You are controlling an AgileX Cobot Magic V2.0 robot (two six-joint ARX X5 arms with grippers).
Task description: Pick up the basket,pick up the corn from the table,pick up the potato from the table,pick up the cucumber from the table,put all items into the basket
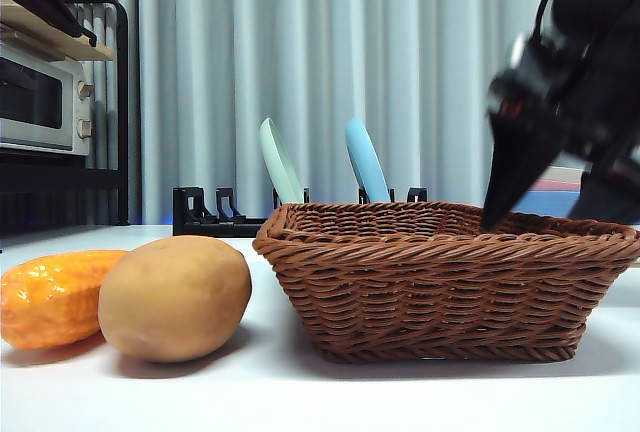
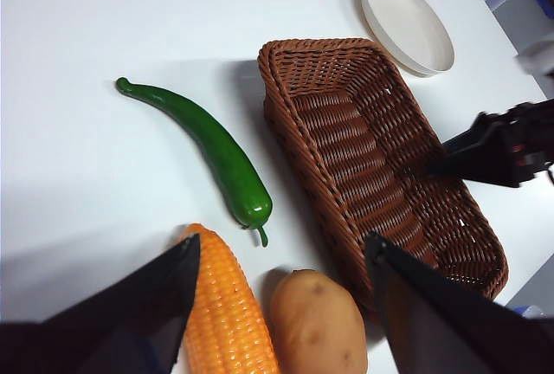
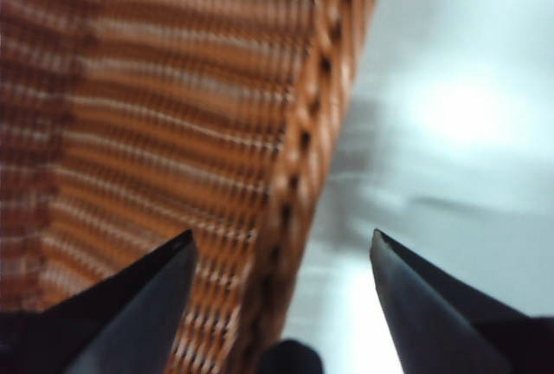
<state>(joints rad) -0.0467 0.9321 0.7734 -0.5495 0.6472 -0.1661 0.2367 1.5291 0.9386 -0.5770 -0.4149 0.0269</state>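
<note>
A: White table up front, pale curtains behind, a toaster oven on a dark shelf at the far left. What sits on the top?

B: Basket in the middle, upright and with nothing in it. Just beside it lies the potato, and the corn lies against the potato's other side, partly hidden behind it.

A: And the cucumber?

B: Only the left wrist view shows it. The cucumber lies on the table alongside the basket, apart from it, its stem end near the corn. A white plate sits beyond the basket's far end.

A: Where are the arms?

B: The right gripper hangs at the basket's rim on the side away from the potato. Its jaws are spread, one over the inside and one outside the wall. Its own camera is blurred, but the braided rim runs between the two tips.

A: Is it touching?

B: Hard to say; the inner tip is at rim height. Nothing is held.

A: The left one?

B: The left gripper is above the corn and potato, jaws wide apart, empty.
</note>
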